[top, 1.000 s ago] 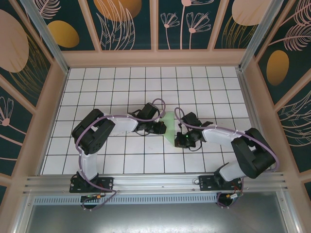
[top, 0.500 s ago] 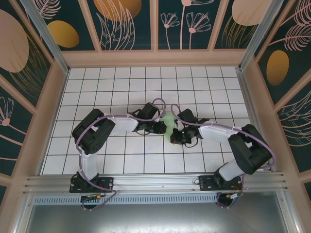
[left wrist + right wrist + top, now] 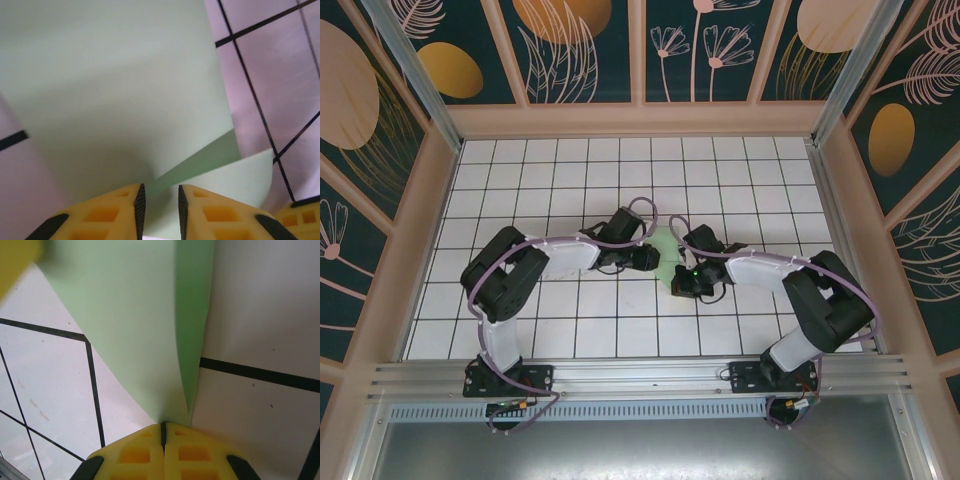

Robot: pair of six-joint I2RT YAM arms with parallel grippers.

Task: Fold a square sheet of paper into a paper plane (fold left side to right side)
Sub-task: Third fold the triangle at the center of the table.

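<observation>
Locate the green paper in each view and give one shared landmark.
Top external: green paper at the centre of the white table.
Left wrist: upper left and centre.
Right wrist: top centre, narrowing downward.
Shared landmark: the table's black grid lines.

White tiled table [image 3: 520,170], black grid lines, pale green sheet of paper [image 3: 667,246] mid-table

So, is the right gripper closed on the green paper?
Yes, the right gripper is shut tight, with the square sheet of paper pinched at its tip.
</observation>
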